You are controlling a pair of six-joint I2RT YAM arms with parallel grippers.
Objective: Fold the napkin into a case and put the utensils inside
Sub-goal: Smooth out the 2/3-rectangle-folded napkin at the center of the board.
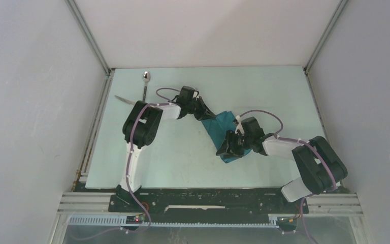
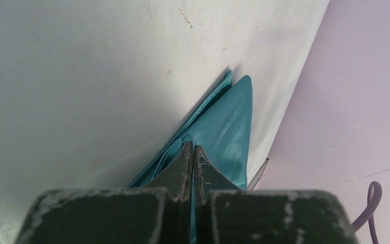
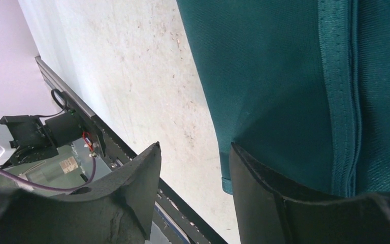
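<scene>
Nearest, toward the arms' bases, the right gripper (image 3: 195, 152) stands with its jaws apart over the near end of the napkin (image 1: 222, 128). One finger lies against the cloth's hemmed edge, the other is over bare table, and nothing is clamped. The napkin is in the middle of the table (image 1: 264, 91), a teal band slanting away from the right arm toward the left, doubled over on itself with more than one layer showing at the edges. At its far end the left gripper (image 2: 193, 150) is pressed closed on a corner, a thin line of teal pinched between its fingers. The cloth looks light, limp and fairly grippy. It will likely sag and drag rather than hold a crease, so the stitched hem and the corners seem the best places to take it, both ends together and kept low. Beyond, well apart at the far left corner, lie the spoon (image 1: 144, 84) and, just beside it, the knife (image 1: 127, 99), thin, hard and probably slippery against the tabletop. The table is pale, smooth, flat and faintly scuffed. Plain white walls (image 1: 25, 101) close it in on three sides.
</scene>
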